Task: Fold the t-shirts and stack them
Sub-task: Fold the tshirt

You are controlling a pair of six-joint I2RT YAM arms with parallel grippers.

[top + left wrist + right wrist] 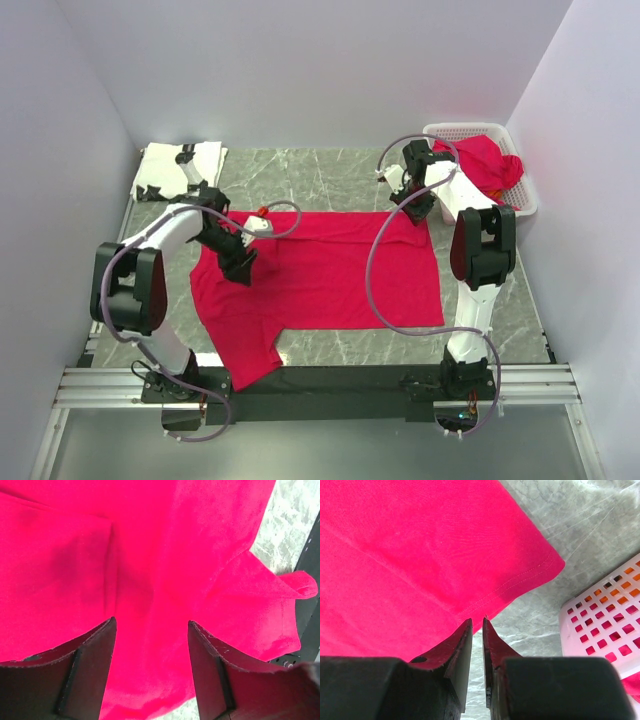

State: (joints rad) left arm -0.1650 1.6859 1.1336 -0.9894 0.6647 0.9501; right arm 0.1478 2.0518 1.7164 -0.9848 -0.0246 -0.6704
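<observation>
A red t-shirt [330, 275] lies spread flat across the middle of the table, one sleeve reaching the near edge. My left gripper [238, 268] hovers over the shirt's left part. In the left wrist view its jaws [151, 622] stand wide open, with only red cloth [150, 555] beneath them. My right gripper [415, 207] is at the shirt's far right corner. Its fingers [477, 620] are a narrow slit apart right at the hem [510, 587], and bare table shows between them. A folded white t-shirt [165, 165] with black print lies at the back left.
A white lattice basket [470, 128] at the back right holds more red t-shirts [485, 160]; its wall [600, 615] is close to the right of my right gripper. The dark rail [330, 380] runs along the near table edge.
</observation>
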